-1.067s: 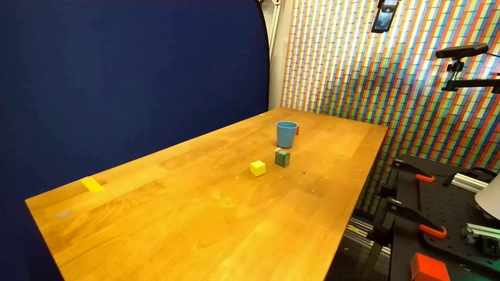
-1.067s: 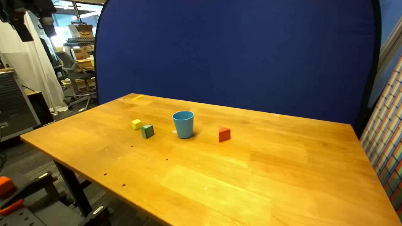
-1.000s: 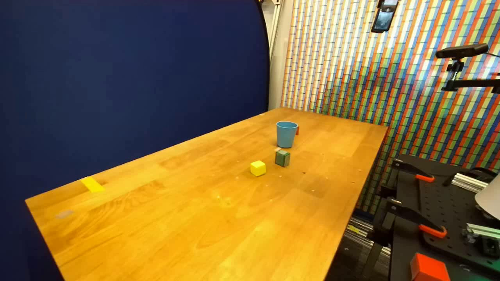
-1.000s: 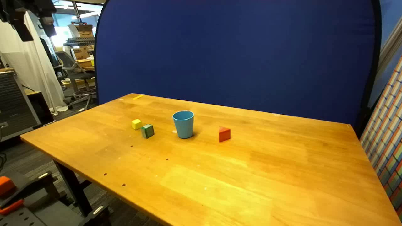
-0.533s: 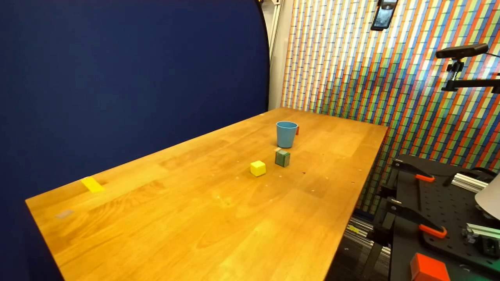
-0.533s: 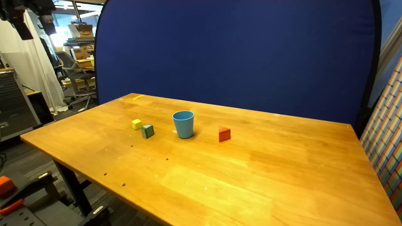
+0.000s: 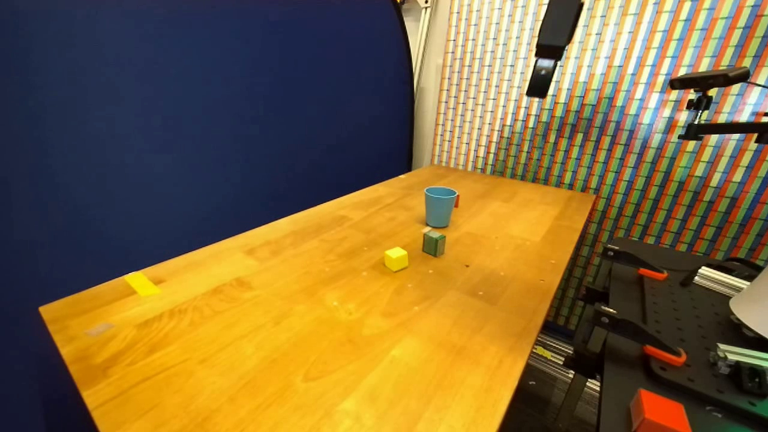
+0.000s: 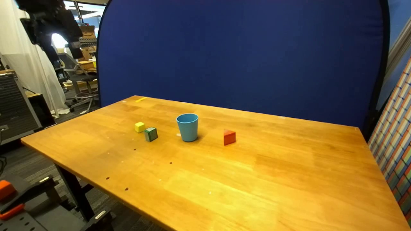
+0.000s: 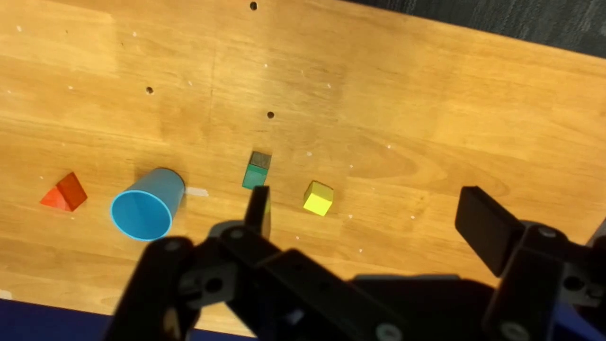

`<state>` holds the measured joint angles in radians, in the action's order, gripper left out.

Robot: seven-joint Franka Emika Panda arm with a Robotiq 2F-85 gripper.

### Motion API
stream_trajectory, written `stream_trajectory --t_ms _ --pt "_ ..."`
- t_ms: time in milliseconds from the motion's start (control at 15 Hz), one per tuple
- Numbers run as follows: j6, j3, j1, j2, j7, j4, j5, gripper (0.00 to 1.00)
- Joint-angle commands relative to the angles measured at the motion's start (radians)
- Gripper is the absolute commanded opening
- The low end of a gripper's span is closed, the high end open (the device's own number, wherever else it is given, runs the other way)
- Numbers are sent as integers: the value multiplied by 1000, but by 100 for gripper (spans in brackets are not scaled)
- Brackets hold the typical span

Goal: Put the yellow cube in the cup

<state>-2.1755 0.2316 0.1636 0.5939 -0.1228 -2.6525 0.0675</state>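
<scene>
On the bench, yellow cube and cup are found apart; the pincer is spread wide, nothing held, presumably for straddling the cube.

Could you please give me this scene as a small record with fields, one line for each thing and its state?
surface: wooden table
container: light-blue cup, upright on the table
target: yellow cube, resting on the table, not yet in the cup
block nearest target: dark green block, apart from the yellow cube
third block: red triangular block, beside the cup, on the side away from the yellow cube
marking: flat yellow strip near the table's edge
grasp: none; fingers open, raised above the cubes
</scene>
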Motion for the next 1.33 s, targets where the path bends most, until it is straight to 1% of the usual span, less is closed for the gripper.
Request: stream_trajectory --t_ms 0,200,333,467,667,867,1000,1133,1267 --pt "-205 -20 -17 -262 29 44 -25 100" --pt "-359 -47 -20 -468 64 86 -15 100" --pt "-425 -66 -21 -599 98 139 -9 100" --pt "-465 -79 -24 -719 130 207 -9 100" --pt "-476 -84 -25 -863 151 316 -20 100" --pt "-468 -90 -20 -972 155 408 -37 100" --pt "-461 -103 -10 -1019 141 452 -63 100" --pt "-454 -119 -5 -1044 125 475 -89 100" --pt "-459 -140 2 -1049 103 471 -112 100"
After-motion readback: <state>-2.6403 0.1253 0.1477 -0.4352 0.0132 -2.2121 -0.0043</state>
